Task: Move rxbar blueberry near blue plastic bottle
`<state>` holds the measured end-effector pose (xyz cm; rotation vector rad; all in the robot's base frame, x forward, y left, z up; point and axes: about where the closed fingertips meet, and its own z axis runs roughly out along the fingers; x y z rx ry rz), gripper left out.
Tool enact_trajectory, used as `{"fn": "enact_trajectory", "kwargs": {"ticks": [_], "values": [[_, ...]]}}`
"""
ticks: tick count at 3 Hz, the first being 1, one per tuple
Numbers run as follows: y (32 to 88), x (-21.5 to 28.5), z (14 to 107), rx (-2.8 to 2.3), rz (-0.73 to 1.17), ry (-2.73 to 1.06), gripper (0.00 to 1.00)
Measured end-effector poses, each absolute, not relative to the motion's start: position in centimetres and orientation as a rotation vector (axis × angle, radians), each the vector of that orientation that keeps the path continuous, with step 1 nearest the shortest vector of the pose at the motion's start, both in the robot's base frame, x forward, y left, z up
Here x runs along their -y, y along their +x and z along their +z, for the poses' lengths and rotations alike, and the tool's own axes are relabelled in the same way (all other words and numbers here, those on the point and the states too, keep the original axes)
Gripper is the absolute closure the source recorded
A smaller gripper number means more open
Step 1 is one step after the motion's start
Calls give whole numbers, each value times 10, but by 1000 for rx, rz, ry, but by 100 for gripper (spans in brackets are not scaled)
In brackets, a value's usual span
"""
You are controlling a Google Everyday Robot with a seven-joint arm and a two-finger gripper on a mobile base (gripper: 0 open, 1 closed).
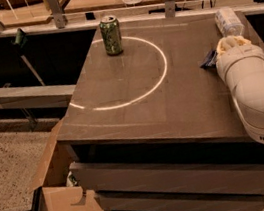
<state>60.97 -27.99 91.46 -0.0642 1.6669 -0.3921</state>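
Near the tabletop's (138, 111) right edge the rxbar blueberry (209, 59) pokes out beside the hand (232, 43), just short of the blue plastic bottle (228, 20) at the far right corner, probably to end near it; the arm (260, 100) reaches in over the near right corner, and I cannot tell whether the hand grips the bar.

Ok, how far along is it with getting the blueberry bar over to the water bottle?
Nearly done. The rxbar blueberry is already close to the blue plastic bottle, far from the green can. In hand: the tool is right beside the bar, just in front of the bottle. Left, probably: drawing the arm clear.
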Motion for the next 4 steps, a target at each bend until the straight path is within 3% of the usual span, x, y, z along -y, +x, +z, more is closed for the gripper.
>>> {"fn": "enact_trajectory", "kwargs": {"ticks": [1, 4], "values": [[607, 298, 904, -1691, -438, -7, 100], [613, 303, 896, -1648, -576, 47, 35]]}}
